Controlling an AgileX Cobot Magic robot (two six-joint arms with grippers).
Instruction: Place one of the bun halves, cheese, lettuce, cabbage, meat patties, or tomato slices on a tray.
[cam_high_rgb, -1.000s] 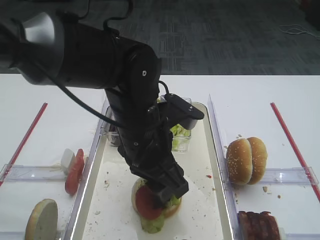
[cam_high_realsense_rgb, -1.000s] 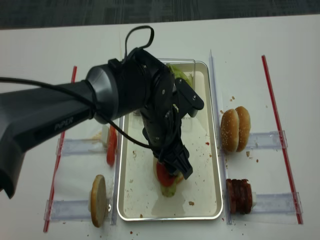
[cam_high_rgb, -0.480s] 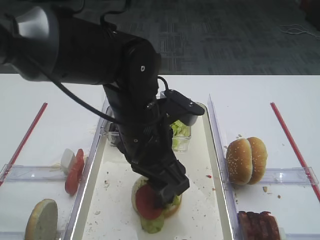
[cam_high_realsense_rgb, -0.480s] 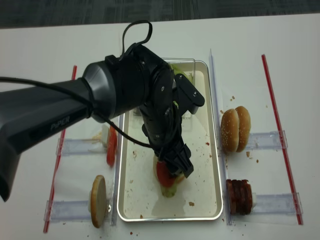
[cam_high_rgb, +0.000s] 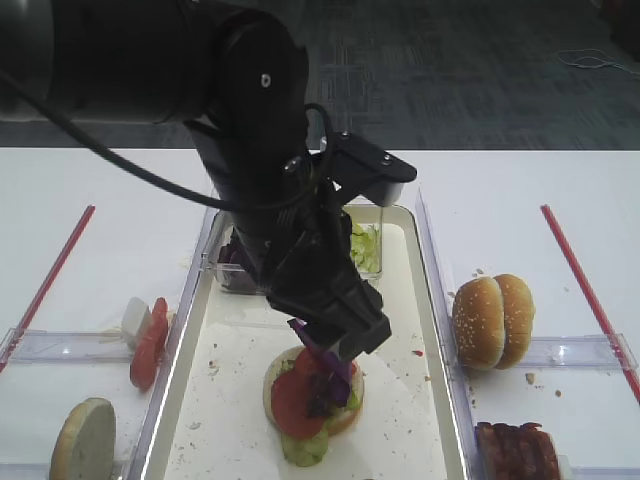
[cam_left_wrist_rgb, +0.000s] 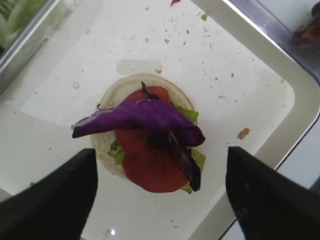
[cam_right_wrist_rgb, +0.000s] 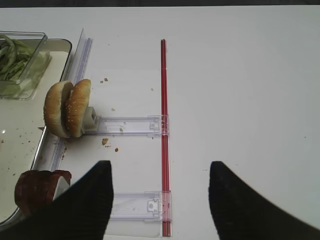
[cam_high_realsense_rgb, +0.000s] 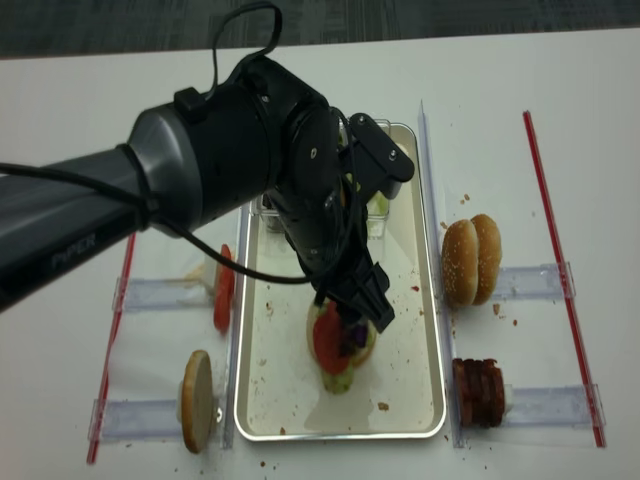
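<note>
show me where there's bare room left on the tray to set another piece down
Bare floor lies between the stacked bun and the tray's right rim, and along its near end. The far end is crowded by the tub of greens, and the open left gripper hangs above the stack.

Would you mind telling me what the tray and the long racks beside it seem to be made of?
The tray looks like metal with a cream-white coated floor: its raised rim gleams silvery and the inside is matte and crumb-speckled. Whether the floor is enamel or a paper liner is hard to say. The racks look like clear hard plastic, since the white table shows through them and their edges catch light.
</note>
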